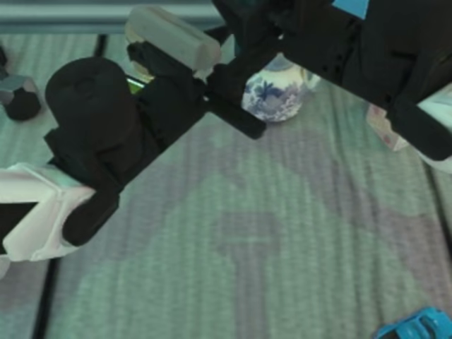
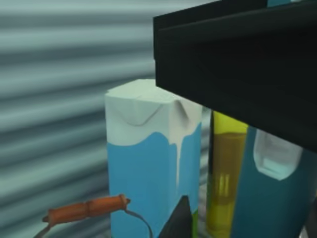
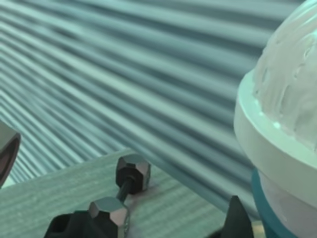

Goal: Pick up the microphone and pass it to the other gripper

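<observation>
Step in hand: handover, judged from the two grippers meeting above the far middle of the striped grey-green tabletop.
Microphone: small toy microphone with a round whitish-grey head and teal handle, raised off the tabletop between the grippers; head very close in the right wrist view, handle with its white switch patch close in the left wrist view; hidden under the black bodies in the top view.
Left gripper: black, with a pale grey rounded block on top, reaching in from the left, right beside the microphone handle; grip state cannot tell.
Right gripper: bulky, all black, coming in from the upper right, just touching or nearly touching the left one; grip state cannot tell.
Holder: cannot tell which one carries the microphone.
Next move: probably a firm clamp by the receiving side on the handle, then release by the giving side, and only after that a slow parting.
Risk: a drop onto the blue-and-white porcelain teapot directly below if release comes early.
Nearby: blue-and-white milk carton, yellow bottle, grey hexagonal dumbbell.
</observation>
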Available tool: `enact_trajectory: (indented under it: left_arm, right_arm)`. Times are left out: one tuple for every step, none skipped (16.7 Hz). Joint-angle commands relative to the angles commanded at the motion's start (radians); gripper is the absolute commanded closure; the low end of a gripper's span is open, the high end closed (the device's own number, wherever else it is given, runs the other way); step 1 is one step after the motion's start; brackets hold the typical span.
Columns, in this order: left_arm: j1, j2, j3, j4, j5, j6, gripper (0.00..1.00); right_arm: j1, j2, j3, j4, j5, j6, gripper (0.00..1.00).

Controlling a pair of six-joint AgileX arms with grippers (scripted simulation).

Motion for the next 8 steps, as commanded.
enact_trajectory:
  left_arm:
    - [0.0,0.0,0.0,0.0,0.0,0.0,0.1]
    - [0.0,0.0,0.0,0.0,0.0,0.0,0.02]
    - [0.0,0.0,0.0,0.0,0.0,0.0,0.0]
    - [0.0,0.0,0.0,0.0,0.0,0.0,0.0]
    - [0.0,0.0,0.0,0.0,0.0,0.0,0.0]
    - [0.0,0.0,0.0,0.0,0.0,0.0,0.0]
    - [0.0,0.0,0.0,0.0,0.0,0.0,0.0]
    - [0.0,0.0,0.0,0.0,0.0,0.0,0.0]
  right_arm:
    - [0.0,0.0,0.0,0.0,0.0,0.0,1.0]
    - [0.0,0.0,0.0,0.0,0.0,0.0,1.0]
    - [0.0,0.0,0.0,0.0,0.0,0.0,1.0]
    - [0.0,0.0,0.0,0.0,0.0,0.0,1.0]
    - [0.0,0.0,0.0,0.0,0.0,0.0,1.0]
    - [0.0,0.0,0.0,0.0,0.0,0.0,1.0]
    - [0.0,0.0,0.0,0.0,0.0,0.0,1.0]
    - [0.0,0.0,0.0,0.0,0.0,0.0,1.0]
